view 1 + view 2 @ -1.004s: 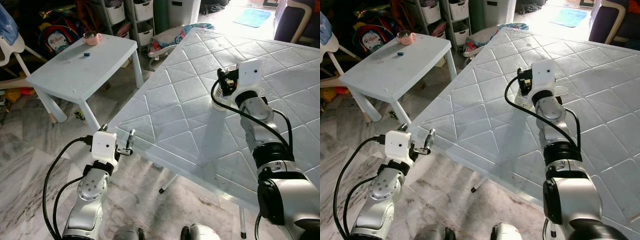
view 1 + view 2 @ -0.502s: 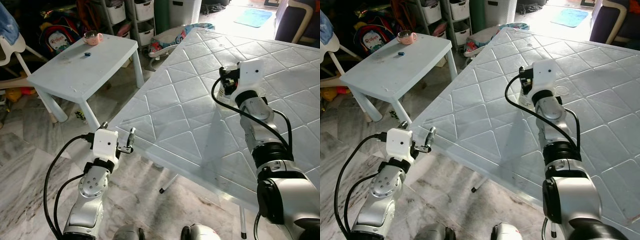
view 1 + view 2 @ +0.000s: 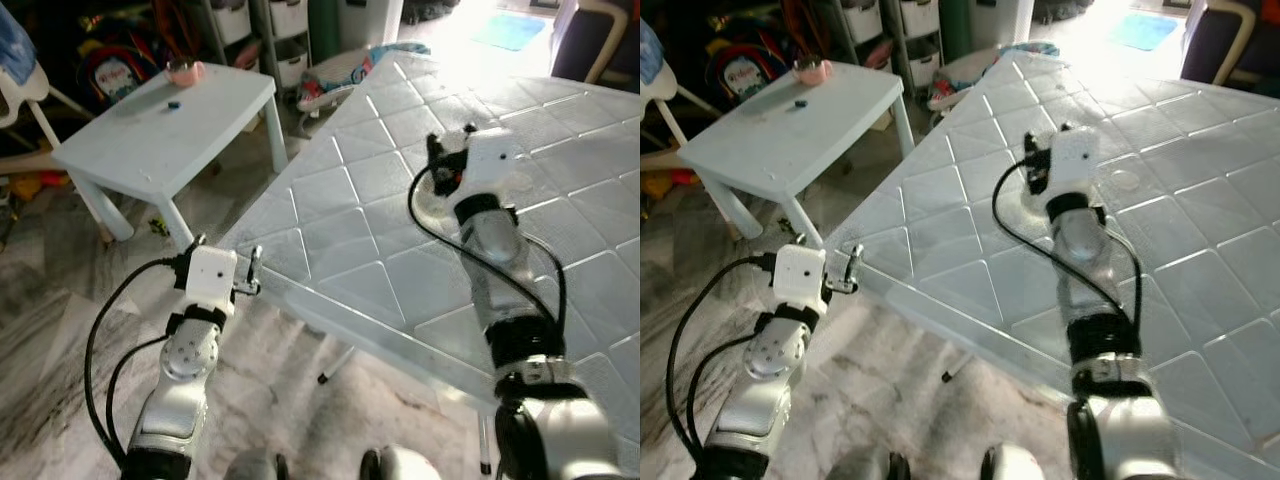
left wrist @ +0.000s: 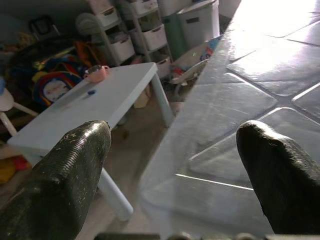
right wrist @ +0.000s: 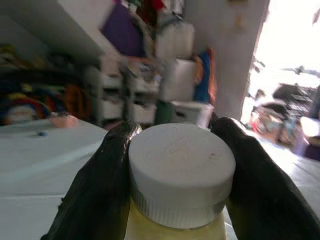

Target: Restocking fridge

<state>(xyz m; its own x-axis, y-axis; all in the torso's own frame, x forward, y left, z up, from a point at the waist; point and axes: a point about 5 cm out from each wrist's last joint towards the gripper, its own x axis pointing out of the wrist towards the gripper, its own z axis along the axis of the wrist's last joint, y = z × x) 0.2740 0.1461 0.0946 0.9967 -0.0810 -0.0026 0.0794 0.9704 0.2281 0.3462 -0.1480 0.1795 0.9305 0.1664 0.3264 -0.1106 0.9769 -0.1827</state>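
Since a second ago the background has stayed put, so the camera hasn't moved, but both arms look slightly shifted, the right one now leaning further over the big white surface (image 3: 340, 190).

From the head views, left eye first: the left gripper (image 3: 225, 262) hangs just off the corner of that surface, above the marble floor (image 3: 60, 330). The right gripper (image 3: 446, 168) is up over the quilted-looking top. A small white table (image 3: 160, 130) stands off to the left with a pink cup (image 3: 184, 71) on it. Same scene in the right eye.

Left wrist view: the fingers (image 4: 70, 170) are spread wide with nothing between them, the surface edge right ahead.

Right wrist view: the fingers (image 5: 100, 185) are clamped on a bottle (image 5: 175, 227) of yellowish liquid, right at its white cap (image 5: 181, 165). So the bottle sits in the right gripper above the surface.
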